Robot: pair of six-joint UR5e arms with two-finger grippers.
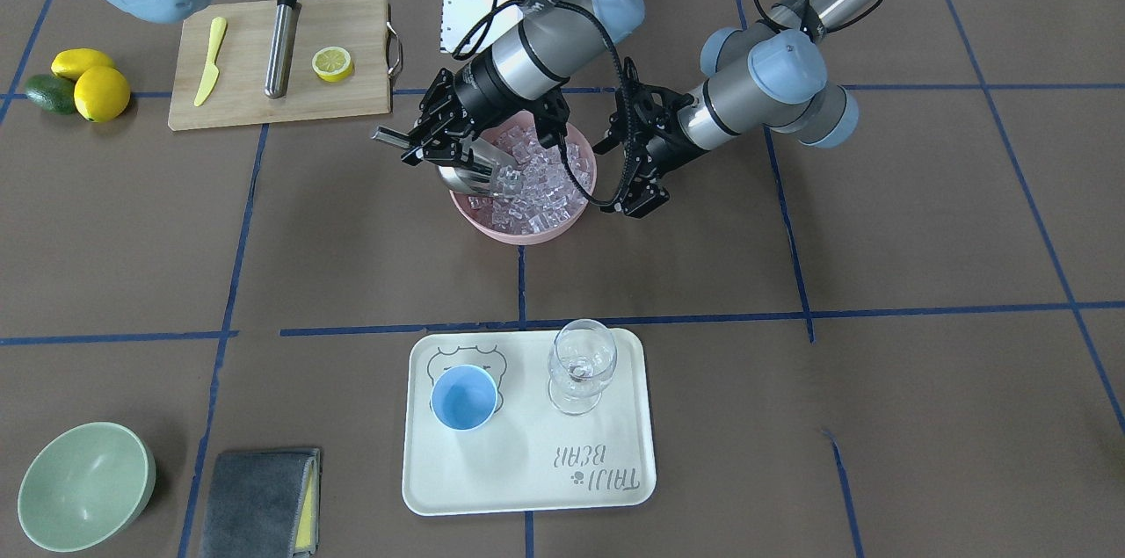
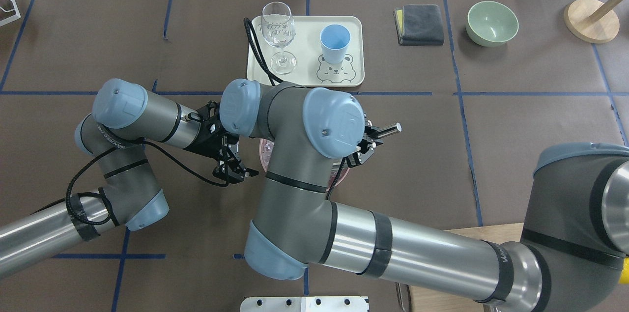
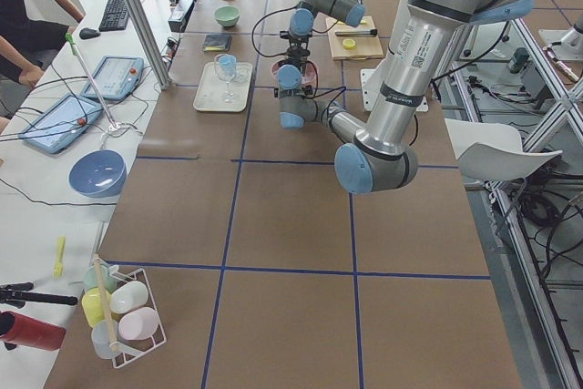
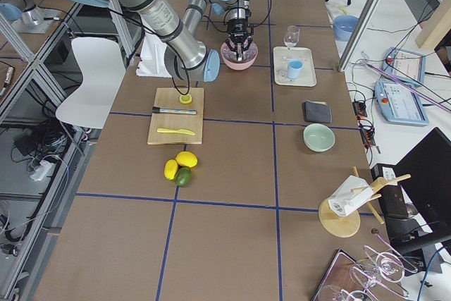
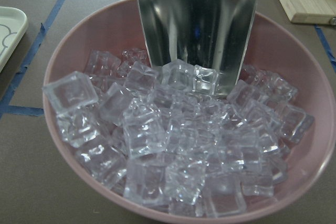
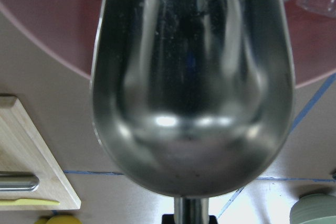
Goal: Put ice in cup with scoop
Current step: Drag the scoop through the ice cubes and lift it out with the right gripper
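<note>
The steel scoop [image 1: 475, 170] is tilted, its trough dipped into the ice [image 1: 549, 180] that fills a pink bowl [image 1: 518, 230]. My right gripper [image 1: 432, 145] is shut on the scoop's rod handle at the bowl's side. The left wrist view shows the scoop [image 5: 198, 24] standing in the ice [image 5: 178, 150]. The right wrist view shows the trough [image 6: 191, 87] from behind. My left gripper [image 1: 630, 171] is open and empty just beside the bowl's other side. The light-blue cup [image 1: 463, 397] stands empty on a cream tray [image 1: 527, 488], well away from both grippers.
A clear stemmed glass [image 1: 580, 365] stands on the tray next to the cup. A cutting board [image 1: 352, 101] holds a yellow knife, a steel cylinder [image 1: 281, 41] and a lemon half. Lemons and an avocado [image 1: 79, 83], a green bowl [image 1: 83, 486] and a grey cloth [image 1: 259, 501] lie around.
</note>
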